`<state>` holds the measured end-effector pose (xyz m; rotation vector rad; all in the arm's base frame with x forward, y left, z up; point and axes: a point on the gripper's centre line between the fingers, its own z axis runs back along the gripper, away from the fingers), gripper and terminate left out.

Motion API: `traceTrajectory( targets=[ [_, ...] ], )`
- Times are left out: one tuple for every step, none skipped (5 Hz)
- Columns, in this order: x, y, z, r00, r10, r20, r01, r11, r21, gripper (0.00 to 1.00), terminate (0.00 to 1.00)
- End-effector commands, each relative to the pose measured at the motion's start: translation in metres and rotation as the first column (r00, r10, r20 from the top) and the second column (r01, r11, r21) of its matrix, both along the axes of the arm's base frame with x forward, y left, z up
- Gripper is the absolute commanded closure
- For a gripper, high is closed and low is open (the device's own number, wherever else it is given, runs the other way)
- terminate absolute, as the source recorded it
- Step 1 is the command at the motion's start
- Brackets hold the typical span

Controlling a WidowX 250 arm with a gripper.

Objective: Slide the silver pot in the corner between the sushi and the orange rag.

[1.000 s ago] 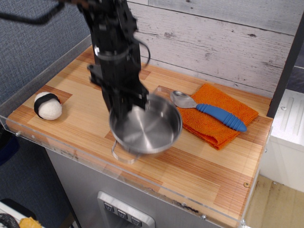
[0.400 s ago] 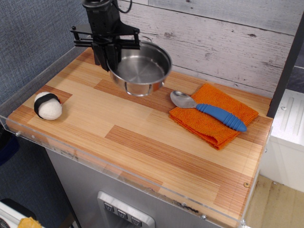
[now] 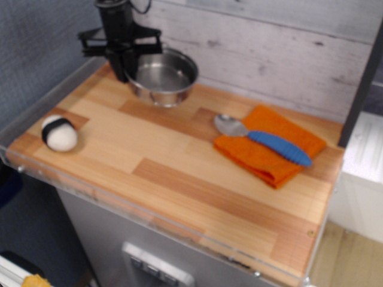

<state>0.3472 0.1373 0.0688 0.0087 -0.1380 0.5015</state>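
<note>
The silver pot point(image 3: 163, 76) is at the back left corner of the wooden tabletop, close to the whitewashed plank wall. I cannot tell whether it rests flat or hangs just above the wood. My black gripper point(image 3: 124, 63) comes down at the pot's left rim and is shut on it. The sushi point(image 3: 58, 133) lies on the left front part of the table, well apart from the pot. The orange rag point(image 3: 266, 156) lies folded on the right, with the pot to its back left. The frame is slightly blurred.
A metal spoon with a blue handle point(image 3: 279, 147) lies across the rag, its bowl on the wood. A clear raised lip point(image 3: 149, 216) runs along the table's front edge. A dark upright post point(image 3: 361, 84) stands at the back right, a grey-blue wall point(image 3: 42, 42) on the left.
The gripper has carried the pot from the front middle of the table to the back left, and in the last stretch a little further left and lower, toward the wall.
</note>
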Motion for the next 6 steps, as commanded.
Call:
traceTrajectory(
  targets=[
    [-0.001,0.015,0.0,0.994,0.105,0.037,-0.106,0.994,0.024,1.0,0.0],
    [0.004,0.017,-0.01,0.993,0.114,0.018,-0.114,0.993,0.035,1.0,0.0],
    [0.007,0.022,-0.023,0.993,0.117,-0.001,-0.117,0.992,0.041,1.0,0.0],
    [0.011,0.026,-0.032,0.993,0.118,-0.012,-0.117,0.992,0.044,1.0,0.0],
    [0.011,0.027,-0.036,0.992,0.121,-0.025,-0.119,0.992,0.045,1.0,0.0],
    [0.005,0.025,-0.033,0.986,0.155,-0.056,-0.154,0.988,0.024,0.0,0.0]
  ],
)
